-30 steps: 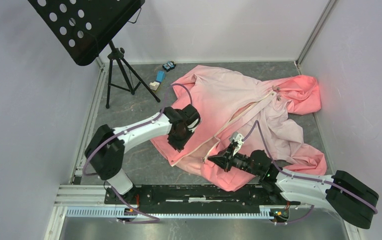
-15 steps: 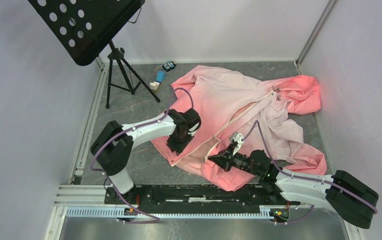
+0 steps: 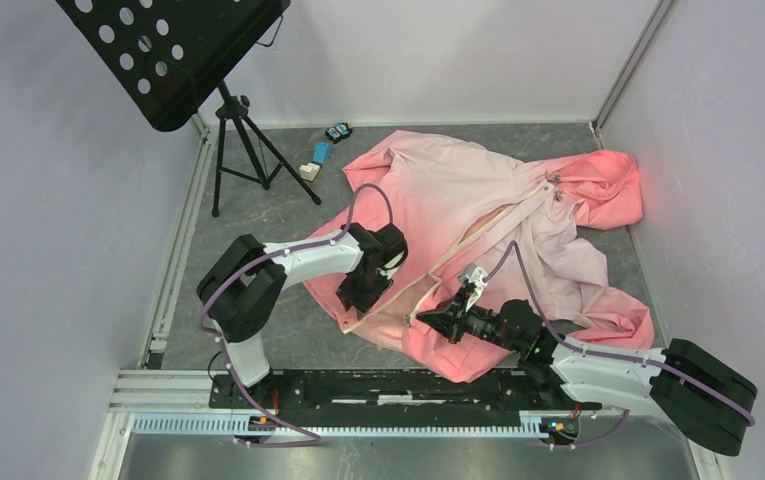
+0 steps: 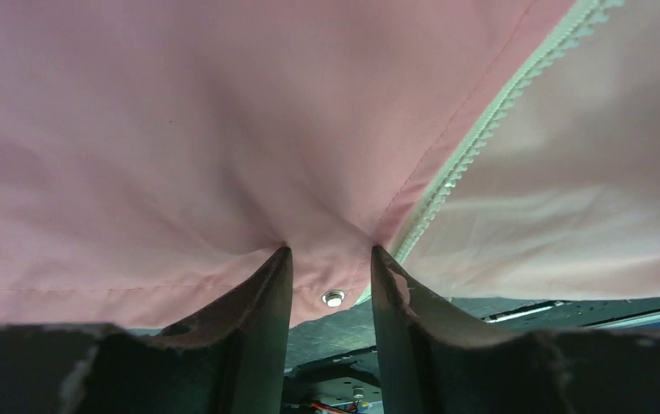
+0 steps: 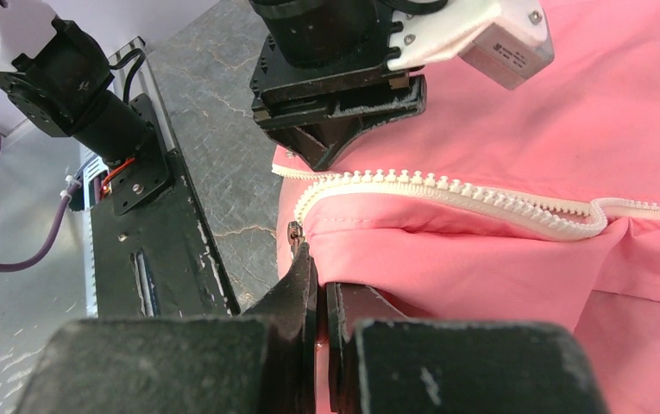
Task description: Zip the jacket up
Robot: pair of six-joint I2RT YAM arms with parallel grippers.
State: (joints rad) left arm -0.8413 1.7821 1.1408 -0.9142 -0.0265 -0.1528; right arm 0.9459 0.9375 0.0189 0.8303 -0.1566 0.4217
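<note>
Plainly the job sits at its opening step: the jacket (image 3: 478, 190) lies spread open on the table (image 3: 258, 320), from the middle of the overhead view to its upper right, and its cream zipper (image 3: 503, 215) runs unjoined from the collar down towards the lower centre.

The left gripper (image 3: 361, 292) stands over the bottom hem of one front panel. Its fingers are apart, with the hem corner and a small metal snap (image 4: 333, 297) showing in the gap; I judge the cloth pressed down more than clamped. The right gripper (image 3: 436, 318), just to the right, has its fingers together, pinching the other panel's edge at the lower end of the zipper teeth (image 5: 447, 191). A small dark metal piece sits at its tip; whether that is the slider I cannot tell.

To do this well, both bottom ends need to lie flat, parallel and touching before anything slides. One side should be held taut while the other is fed in, since loose fabric will likely buckle.

Folds bunch under the teeth at the right of the right wrist view, and the two wrists crowd one another towards its top. A music stand (image 3: 173, 55) and some small blocks (image 3: 320, 152) sit at the upper left, well apart.
</note>
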